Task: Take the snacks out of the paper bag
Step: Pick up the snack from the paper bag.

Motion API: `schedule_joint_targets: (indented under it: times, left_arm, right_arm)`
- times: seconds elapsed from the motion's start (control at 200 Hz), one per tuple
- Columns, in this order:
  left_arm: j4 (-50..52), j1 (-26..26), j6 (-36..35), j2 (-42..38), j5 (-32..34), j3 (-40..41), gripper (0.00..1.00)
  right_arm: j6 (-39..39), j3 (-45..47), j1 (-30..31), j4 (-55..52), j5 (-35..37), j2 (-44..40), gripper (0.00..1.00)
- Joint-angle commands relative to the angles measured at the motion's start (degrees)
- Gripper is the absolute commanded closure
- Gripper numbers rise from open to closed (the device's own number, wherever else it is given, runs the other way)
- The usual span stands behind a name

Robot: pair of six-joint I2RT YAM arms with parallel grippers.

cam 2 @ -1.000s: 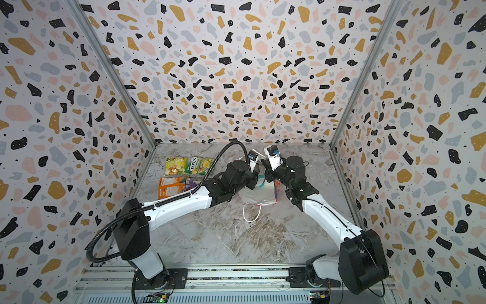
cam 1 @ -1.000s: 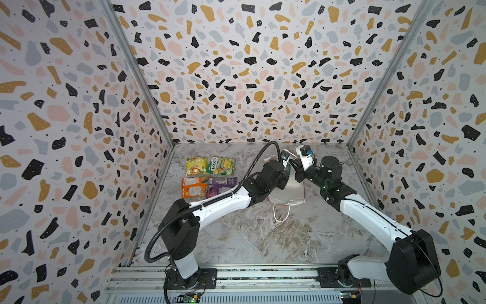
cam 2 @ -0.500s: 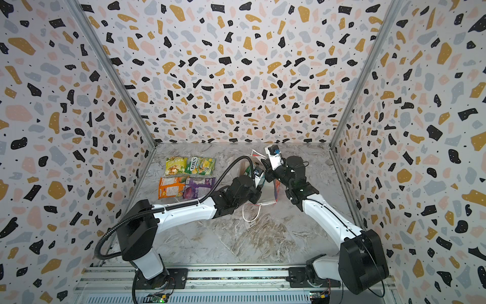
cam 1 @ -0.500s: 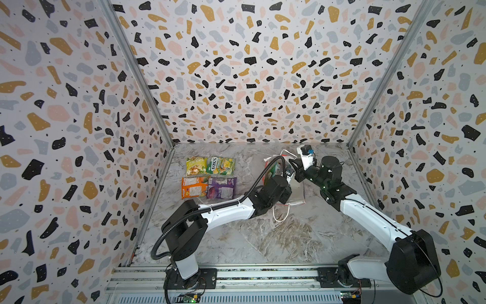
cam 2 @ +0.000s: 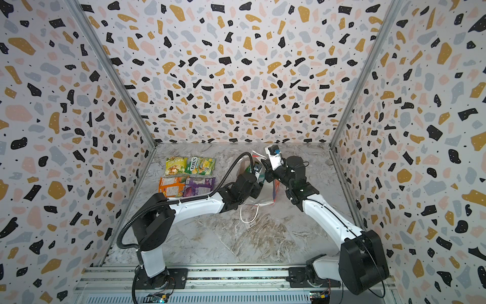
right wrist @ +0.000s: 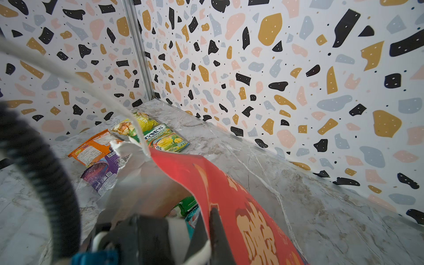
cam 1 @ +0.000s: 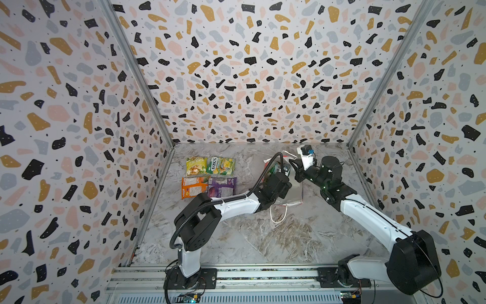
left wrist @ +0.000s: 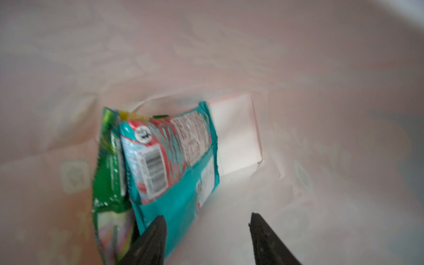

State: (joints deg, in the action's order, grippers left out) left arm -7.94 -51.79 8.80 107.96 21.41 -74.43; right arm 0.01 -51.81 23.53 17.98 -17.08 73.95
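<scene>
Well left of your left gripper (left wrist: pixel 206 215), four snacks (cam 1: pixel 221 165) lie out on the table (cam 1: pixel 263 237). That gripper is inside the bag (right wrist: pixel 229 195), jaws apart, a teal packet (left wrist: pixel 174 179) just beside one finger, a green packet (left wrist: pixel 107 174) beyond it. Your right gripper (right wrist: pixel 210 220) is clamped on the bag's rim.

- The yellow-green packet (cam 1: pixel 220 165) reads "FOX'S" in both top views; in the right wrist view the same packet (right wrist: pixel 164 137) shows "FOX'S SPRING TEA".
- The red paper bag (right wrist: pixel 183 169) bears large gold Chinese characters, cropped and not legible.
- The teal packet (left wrist: pixel 179 195) carries a barcode and a round white badge; its small print is blurred.
- The orange packet (right wrist: pixel 91 149) and the purple packet (right wrist: pixel 98 174) have white labels with print too small to read.
</scene>
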Motion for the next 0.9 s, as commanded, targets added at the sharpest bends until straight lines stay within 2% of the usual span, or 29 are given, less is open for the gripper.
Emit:
schedule_joint_targets:
  times: [0.0, 0.706, 0.796, 0.891]
  left_arm:
    - [1.05, 1.26, 0.61, 1.83, 2.36, -2.62, 0.37]
    - [1.94, 4.85, 1.65, 11.61, 2.42, -8.72, 0.27]
    - [1.38, 5.22, 1.66, 12.64, 1.49, -9.06, 0.33]
    - [1.01, 5.39, 0.87, 13.36, -0.06, -9.49, 0.47]
  right_arm:
    - [0.81, -2.22, 0.29, 1.95, -0.18, -2.26, 1.0]
    - [0.64, -2.39, 0.38, 2.32, -2.09, -1.28, 1.0]
    - [0.68, -2.41, 0.33, 2.42, -2.46, -1.27, 1.0]
    - [0.67, -2.36, 0.38, 2.44, -2.61, -1.27, 1.0]
